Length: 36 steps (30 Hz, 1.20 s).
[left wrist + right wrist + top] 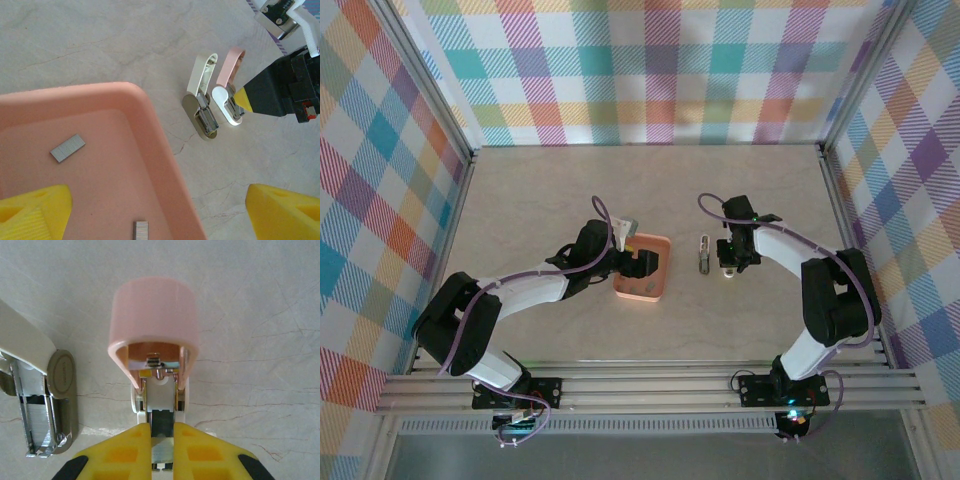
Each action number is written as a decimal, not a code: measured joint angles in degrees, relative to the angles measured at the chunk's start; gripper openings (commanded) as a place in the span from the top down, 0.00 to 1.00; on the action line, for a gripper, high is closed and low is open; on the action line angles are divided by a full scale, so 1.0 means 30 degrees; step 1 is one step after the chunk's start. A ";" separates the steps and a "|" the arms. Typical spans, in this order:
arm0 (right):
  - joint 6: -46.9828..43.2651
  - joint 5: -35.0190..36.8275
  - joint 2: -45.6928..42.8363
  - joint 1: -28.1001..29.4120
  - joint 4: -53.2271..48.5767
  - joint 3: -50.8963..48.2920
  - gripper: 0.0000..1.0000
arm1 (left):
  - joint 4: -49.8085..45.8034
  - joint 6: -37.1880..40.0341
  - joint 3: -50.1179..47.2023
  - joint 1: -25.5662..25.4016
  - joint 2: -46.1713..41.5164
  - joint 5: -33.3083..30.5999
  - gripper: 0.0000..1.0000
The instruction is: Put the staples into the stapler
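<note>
Orange tray (157, 150) mid-table; left gripper (155, 200) hangs over it, fingers wide apart, one above the tray floor, the other outside the rim, touching nothing. Right gripper (161, 432) is pinched together on the front of the metal channel of the stapler (154, 310), pink, lid swung up, lying on the table right of the tray, just beside a cream stapler (202, 100). Two staples (67, 147) lie loose in the tray.
</note>
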 measured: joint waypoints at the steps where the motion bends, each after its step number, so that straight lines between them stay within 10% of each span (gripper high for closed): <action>1: 0.0000 0.0000 0.0000 0.0000 0.0000 0.0000 0.87 | 0.0000 0.0000 0.0000 0.0000 0.0000 0.0000 0.10; 36: 0.0015 -0.0007 0.0058 -0.0007 -0.0007 0.0000 0.76 | 0.0000 0.0000 0.0000 0.0000 0.0000 0.0000 0.10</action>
